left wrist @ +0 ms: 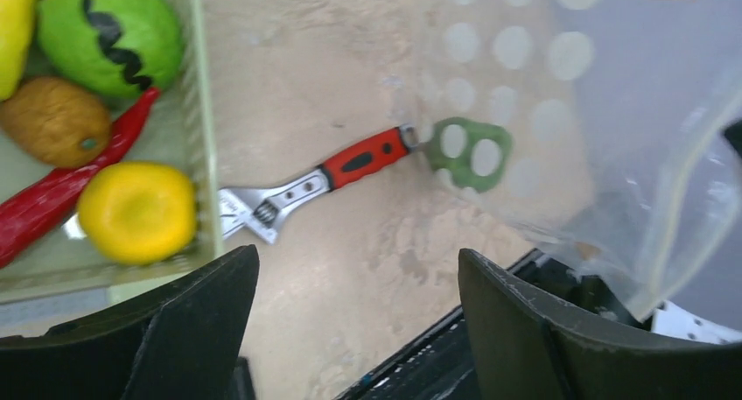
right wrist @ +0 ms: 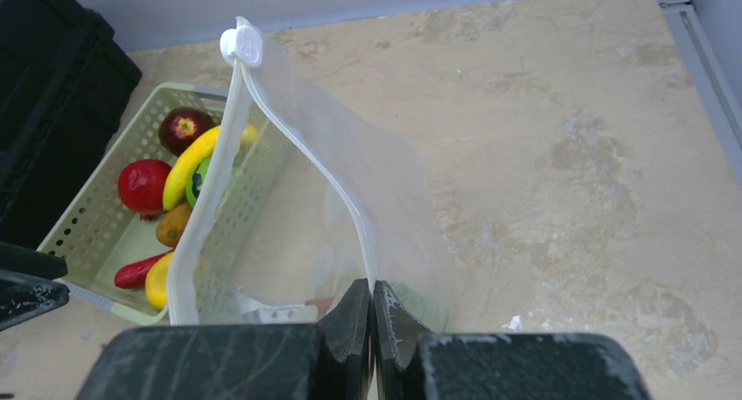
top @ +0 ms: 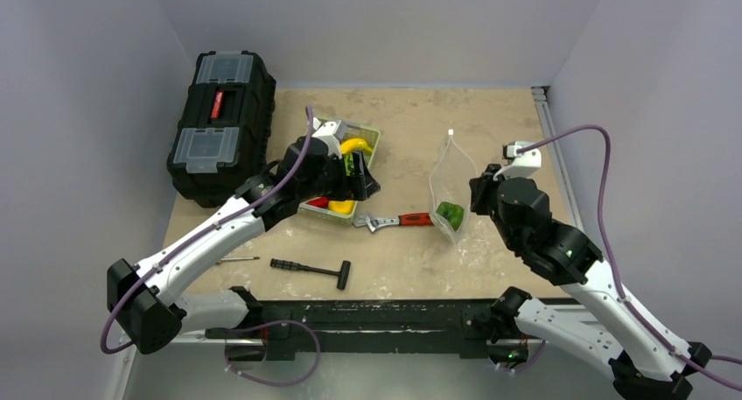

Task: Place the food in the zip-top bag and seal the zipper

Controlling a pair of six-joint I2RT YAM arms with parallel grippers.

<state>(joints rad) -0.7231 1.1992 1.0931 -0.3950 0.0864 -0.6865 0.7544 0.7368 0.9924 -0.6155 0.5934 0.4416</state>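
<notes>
While the right jaws pinched shut on the bag's mouth edge, the step in hand appeared to be fetching another piece of food.

- **Surface** [top: 411, 273]: carried a toolbox [top: 220, 124] at far left, well apart from the work.
- **Basket** [right wrist: 83, 218]: lay left of centre. The left jaws hung above it, spread wide and empty.
- **Bag** [right wrist: 297, 234]: stood right of centre with its mouth held up. One pepper [top: 450, 214] lay at the bottom.
- **Wrench** [left wrist: 315, 183]: lay between basket and bag, its handle end just beside the bag.
- **Food in the basket**: a yellow fruit [left wrist: 136, 211] and a chili [left wrist: 52, 203] lay nearest the left jaws.
- **Zipper** [right wrist: 220, 150]: was unsealed, with the tab [right wrist: 241, 45] at the far end.

Judged good practice was to descend on the yellow fruit and close across its middle. The fruit should be lifted clear of the basket wall, passed over the wrench and released low within the mouth. The right jaws should not slacken.
</notes>
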